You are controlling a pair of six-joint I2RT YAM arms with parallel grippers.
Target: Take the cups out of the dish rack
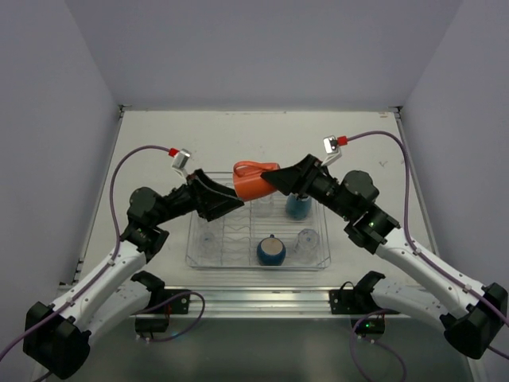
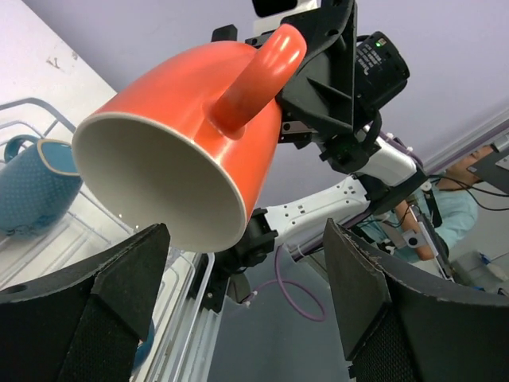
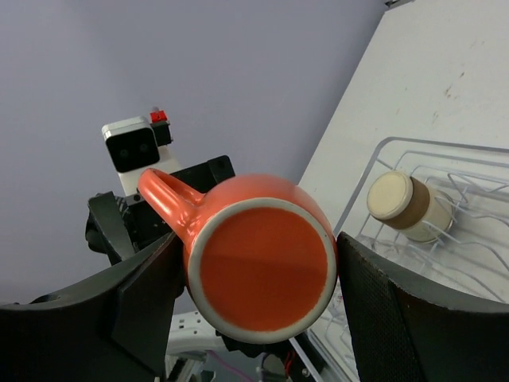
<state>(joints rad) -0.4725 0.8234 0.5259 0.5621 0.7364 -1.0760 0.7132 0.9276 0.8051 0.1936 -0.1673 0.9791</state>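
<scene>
1. Right tool (image 3: pixel 258 255) is clamped on the orange mug (image 1: pixel 253 180), a finger on each side of its body and the base facing that wrist's camera.
2. Mug's up in the air, tipped on its side over the far part of the dish rack (image 1: pixel 199 256), with its handle pointing up.
3. Left tool (image 2: pixel 246 231) has its fingers wide apart and holds nothing, pointed at the mug's open mouth.
4. Sitting in the rack:
   - light blue mug (image 1: pixel 298 207), under the right arm
   - dark blue round cup (image 1: pixel 270 252), near the front edge
   - clear tumbler (image 1: pixel 308 239), just beside that cup
   - tan cup (image 3: pixel 406 207)
5. Rack sits mid-worktop (image 1: pixel 159 143).
</scene>
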